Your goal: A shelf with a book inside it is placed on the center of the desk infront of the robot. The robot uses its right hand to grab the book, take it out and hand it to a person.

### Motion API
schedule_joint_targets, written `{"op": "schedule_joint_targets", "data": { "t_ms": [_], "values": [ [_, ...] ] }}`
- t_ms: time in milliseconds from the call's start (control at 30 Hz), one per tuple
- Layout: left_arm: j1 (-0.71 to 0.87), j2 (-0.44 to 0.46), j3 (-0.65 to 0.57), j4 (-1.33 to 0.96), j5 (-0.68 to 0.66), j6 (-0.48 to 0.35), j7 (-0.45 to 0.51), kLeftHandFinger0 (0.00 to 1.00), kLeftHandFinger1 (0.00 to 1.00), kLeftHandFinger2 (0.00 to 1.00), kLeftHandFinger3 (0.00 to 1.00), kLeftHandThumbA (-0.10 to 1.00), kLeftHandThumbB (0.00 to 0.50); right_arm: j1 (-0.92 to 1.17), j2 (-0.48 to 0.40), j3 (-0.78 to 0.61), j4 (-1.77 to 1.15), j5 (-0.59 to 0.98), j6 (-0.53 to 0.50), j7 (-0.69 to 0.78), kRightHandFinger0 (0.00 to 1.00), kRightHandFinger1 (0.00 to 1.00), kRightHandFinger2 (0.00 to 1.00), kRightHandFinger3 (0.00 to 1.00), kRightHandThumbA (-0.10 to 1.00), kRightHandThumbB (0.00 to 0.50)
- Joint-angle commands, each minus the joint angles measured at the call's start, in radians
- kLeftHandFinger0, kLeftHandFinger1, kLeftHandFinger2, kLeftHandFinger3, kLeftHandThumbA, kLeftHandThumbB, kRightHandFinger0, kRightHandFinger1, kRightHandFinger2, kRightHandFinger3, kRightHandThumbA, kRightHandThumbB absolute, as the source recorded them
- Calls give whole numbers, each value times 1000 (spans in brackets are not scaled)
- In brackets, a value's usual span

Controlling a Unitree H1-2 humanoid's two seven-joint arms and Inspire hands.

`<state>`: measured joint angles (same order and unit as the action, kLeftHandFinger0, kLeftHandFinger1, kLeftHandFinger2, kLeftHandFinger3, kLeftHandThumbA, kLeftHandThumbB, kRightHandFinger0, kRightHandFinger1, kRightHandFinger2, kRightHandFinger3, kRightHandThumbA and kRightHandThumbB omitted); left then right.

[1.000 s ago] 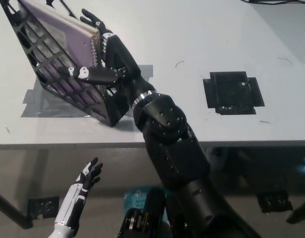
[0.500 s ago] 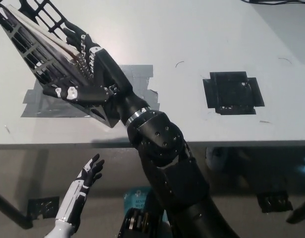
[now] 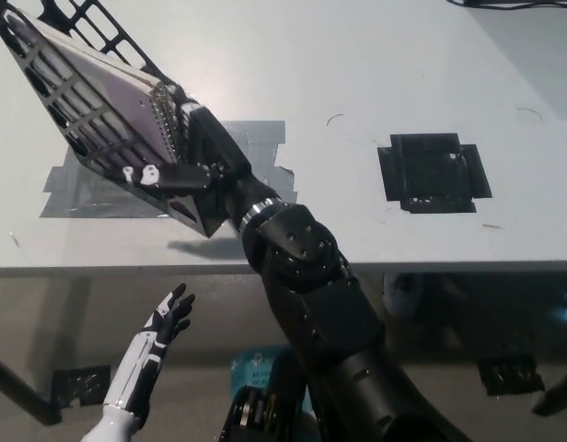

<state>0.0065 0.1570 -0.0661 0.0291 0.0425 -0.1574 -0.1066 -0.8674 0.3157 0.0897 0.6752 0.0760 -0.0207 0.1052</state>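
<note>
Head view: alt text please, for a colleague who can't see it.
Black right hand grips a spiral-bound book in a black lattice shelf on the grey desk. White left hand hangs open below the desk edge.

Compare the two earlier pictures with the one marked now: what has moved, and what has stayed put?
The right hand has slid up and left along the shelf, closing round the spiral edge of the book, which now looks tipped further. The left hand stays open below the desk; the black square has not moved.
</note>
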Motion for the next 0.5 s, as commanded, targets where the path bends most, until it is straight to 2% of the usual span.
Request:
{"op": "schedule_joint_targets", "data": {
  "t_ms": [0,133,467],
  "values": [
    [-24,6,3,-29,0,-13,-7,1000,1000,1000,1000,1000,274,-81,10,-30,59,31,-47,7,1000,1000,1000,1000,957,245],
    [-27,2,6,-32,-7,-2,-8,1000,1000,1000,1000,1000,298,-104,3,-33,114,15,-71,1,1000,1000,1000,1000,946,229],
    [-36,7,4,-28,-4,-8,-12,1000,1000,1000,1000,1000,291,-120,2,-29,96,7,-70,3,1000,1000,1000,1000,957,244]
  ]
}}
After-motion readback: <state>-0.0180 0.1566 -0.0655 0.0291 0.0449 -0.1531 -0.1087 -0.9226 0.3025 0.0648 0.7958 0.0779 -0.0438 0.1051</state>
